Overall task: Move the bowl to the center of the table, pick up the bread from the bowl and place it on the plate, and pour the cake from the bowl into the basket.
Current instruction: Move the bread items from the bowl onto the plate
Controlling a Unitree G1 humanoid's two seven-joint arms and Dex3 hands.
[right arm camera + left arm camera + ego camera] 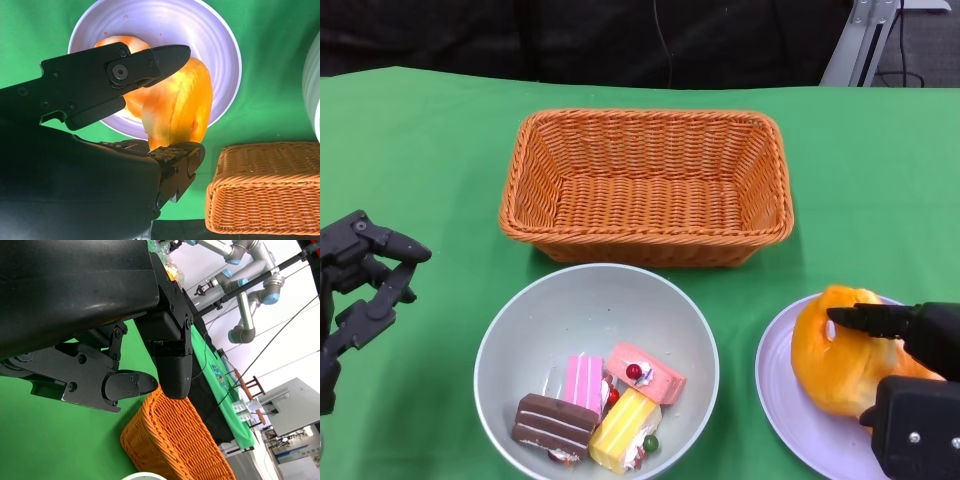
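bread: the orange loaf [840, 350] sits on the lilac plate [790, 400] at my right, between the open fingers of my right hand [900, 380]; it looks soft and light, so i judge a gentle hold across its middle is enough and a hard squeeze would dent it.
right hand fingers: one finger [150, 60] lies over the top of the bread, another [180, 157] lies under it; open around the loaf.
left hand: my left hand [360, 285] hangs beside the bowl with fingers curled apart, holding nothing.
bowl: the grey bowl [520, 320] stands at table centre, just before the basket [645, 185]; smooth and rigid, likely slippery, so i would take it by the rim.
cake: four small slices [600, 400] lie in the bowl; light and loose, they should slide out when tipped.
right wrist view adds: the bread resting against the plate's inside, which the head view half hides behind my hand.
left wrist view adds: my left fingers [125, 387] free above the cloth, the basket beyond; no bowl contents.
head view adds: the whole layout, and the cake.
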